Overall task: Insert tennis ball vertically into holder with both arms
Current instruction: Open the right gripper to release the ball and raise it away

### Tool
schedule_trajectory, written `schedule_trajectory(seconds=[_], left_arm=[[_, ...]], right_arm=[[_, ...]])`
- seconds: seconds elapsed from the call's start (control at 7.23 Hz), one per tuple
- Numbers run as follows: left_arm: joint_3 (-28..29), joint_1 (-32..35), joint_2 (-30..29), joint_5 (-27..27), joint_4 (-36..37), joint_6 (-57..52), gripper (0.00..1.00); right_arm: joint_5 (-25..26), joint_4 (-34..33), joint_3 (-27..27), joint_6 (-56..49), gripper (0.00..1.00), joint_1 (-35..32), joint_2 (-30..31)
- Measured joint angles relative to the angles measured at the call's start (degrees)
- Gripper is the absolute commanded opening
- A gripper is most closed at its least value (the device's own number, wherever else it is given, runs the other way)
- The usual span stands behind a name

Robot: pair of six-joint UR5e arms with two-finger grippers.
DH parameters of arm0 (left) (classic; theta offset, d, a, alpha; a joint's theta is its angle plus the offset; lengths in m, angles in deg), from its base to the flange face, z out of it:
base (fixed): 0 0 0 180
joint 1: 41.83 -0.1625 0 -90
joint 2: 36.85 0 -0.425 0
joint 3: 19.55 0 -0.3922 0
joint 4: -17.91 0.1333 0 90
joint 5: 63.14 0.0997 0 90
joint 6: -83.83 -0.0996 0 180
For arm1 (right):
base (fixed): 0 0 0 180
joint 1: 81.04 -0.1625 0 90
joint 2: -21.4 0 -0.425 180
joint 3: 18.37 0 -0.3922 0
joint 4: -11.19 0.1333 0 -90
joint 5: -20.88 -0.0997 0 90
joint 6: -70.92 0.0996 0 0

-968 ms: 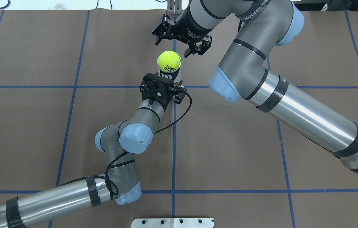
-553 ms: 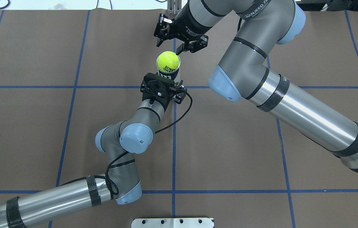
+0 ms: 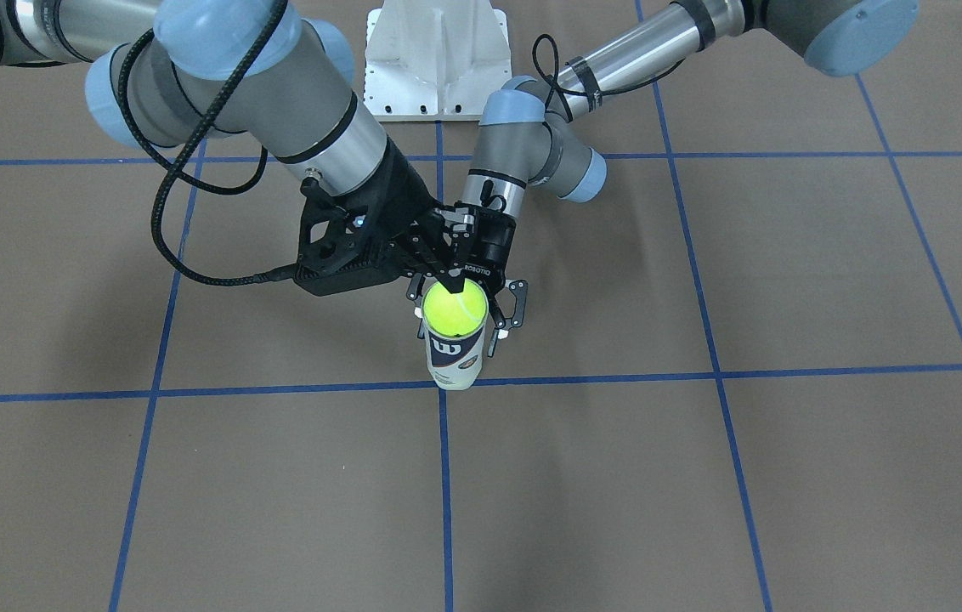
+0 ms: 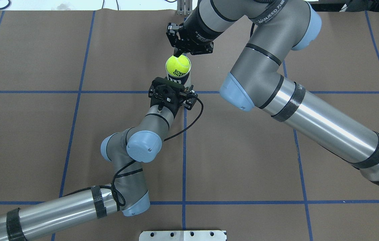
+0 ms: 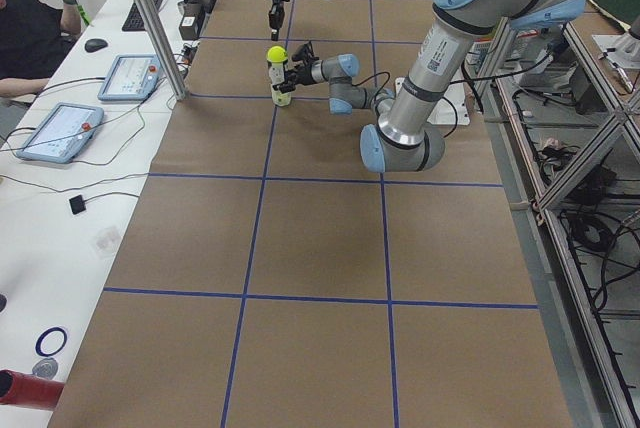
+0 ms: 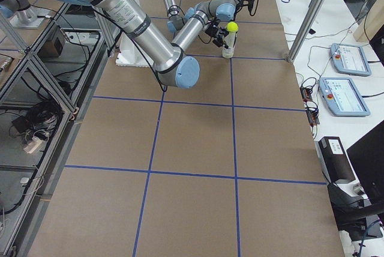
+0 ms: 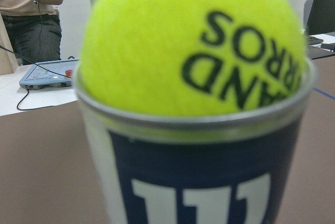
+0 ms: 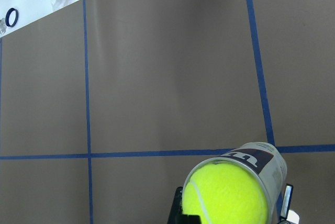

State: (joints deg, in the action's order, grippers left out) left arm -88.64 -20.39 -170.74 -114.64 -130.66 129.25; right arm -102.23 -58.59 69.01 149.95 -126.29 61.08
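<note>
Right tool (image 4: 178,53) closed, tips now just above ball (image 4: 178,64)

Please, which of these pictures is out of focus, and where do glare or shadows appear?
Left wrist view: the tennis ball and holder fill the frame and look slightly soft. Overhead view: bright glare on the silver tube of the right arm. Front-facing view: soft arm shadows on the brown table cover. Right wrist view: sharp.

Yellow-green ball (image 3: 455,308); navy-white holder (image 3: 455,361); brown table (image 3: 702,476), blue grid (image 3: 583,377).
</note>
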Motion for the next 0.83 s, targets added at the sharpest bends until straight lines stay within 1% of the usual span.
schedule_trajectory(seconds=[0.28,0.69,0.83], left_arm=[[0.00,0.00,0.03,0.00,0.03,-0.06,1.00],[0.00,0.07,0.09,0.00,-0.03,-0.05,1.00],[0.00,0.08,0.07,0.00,-0.02,-0.05,1.00]], right_arm=[[2.67,0.00,-0.65,-0.30,0.00,1.77,0.58],[3.32,0.06,-0.44,-0.29,0.00,2.33,1.05],[3.33,0.08,-0.27,-0.26,0.68,2.35,1.01]])
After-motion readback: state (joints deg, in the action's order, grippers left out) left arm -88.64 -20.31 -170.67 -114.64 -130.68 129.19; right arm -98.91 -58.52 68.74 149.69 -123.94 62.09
